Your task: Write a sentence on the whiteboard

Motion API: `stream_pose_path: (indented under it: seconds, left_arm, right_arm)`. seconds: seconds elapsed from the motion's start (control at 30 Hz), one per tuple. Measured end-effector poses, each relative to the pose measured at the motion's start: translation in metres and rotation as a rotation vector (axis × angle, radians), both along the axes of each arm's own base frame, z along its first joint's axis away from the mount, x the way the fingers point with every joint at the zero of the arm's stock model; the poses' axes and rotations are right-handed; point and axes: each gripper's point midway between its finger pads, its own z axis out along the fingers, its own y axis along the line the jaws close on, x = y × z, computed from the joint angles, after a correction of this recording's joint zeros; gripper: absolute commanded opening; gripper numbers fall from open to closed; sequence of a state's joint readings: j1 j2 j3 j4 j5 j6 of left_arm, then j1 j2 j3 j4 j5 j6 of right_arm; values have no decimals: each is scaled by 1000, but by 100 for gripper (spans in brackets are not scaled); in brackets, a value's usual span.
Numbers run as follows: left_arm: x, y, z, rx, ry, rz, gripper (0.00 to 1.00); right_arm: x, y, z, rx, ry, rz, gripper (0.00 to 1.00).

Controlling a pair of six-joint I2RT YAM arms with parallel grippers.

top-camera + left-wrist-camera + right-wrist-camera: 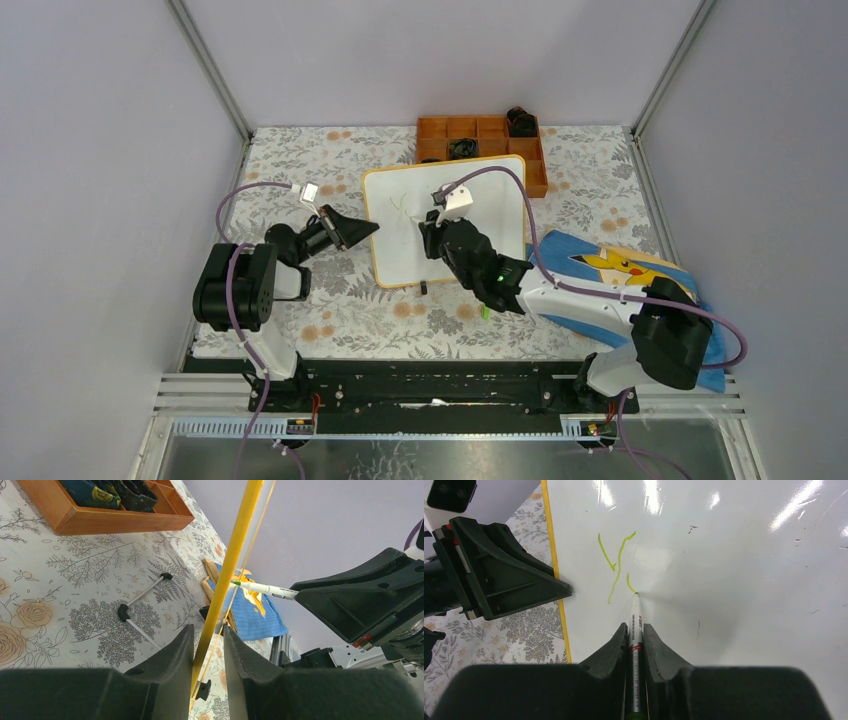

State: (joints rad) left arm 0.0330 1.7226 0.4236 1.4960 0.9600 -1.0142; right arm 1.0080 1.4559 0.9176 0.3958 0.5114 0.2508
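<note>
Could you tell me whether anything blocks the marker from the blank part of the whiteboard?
Nothing visible does: the marker touches the whiteboard beside the green strokes, the surface rightward is bare, and the left gripper clamps only its left edge.

Glossy white rectangular whiteboard with a yellow-orange frame carries light-green marker strokes; grey-and-peach floral tablecloth beneath; blue cartoon-print cloth at right.

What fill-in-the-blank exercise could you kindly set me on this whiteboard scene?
1. The right claw is shut on a slim white marker with a ____ tip.
2. The left claw pinches the rectangular white whiteboard by its thin orange-____ frame.
3. In the top view, the blue cartoon-print cloth lies on the whiteboard's ____ side.
Missing words: green; yellow; right.
</note>
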Motion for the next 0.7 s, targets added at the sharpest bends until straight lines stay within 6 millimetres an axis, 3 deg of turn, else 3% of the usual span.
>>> stream_pose_path:
  seconds: [0.4,0.7]
  left_arm:
    - [0,0,0,0,0,0,33]
    - [0,-2,0,-1,0,-3,33]
  right_arm:
    - [2,-6,2,-23,-15,-22,0]
    - [8,-4,15,-26,-39,-26,0]
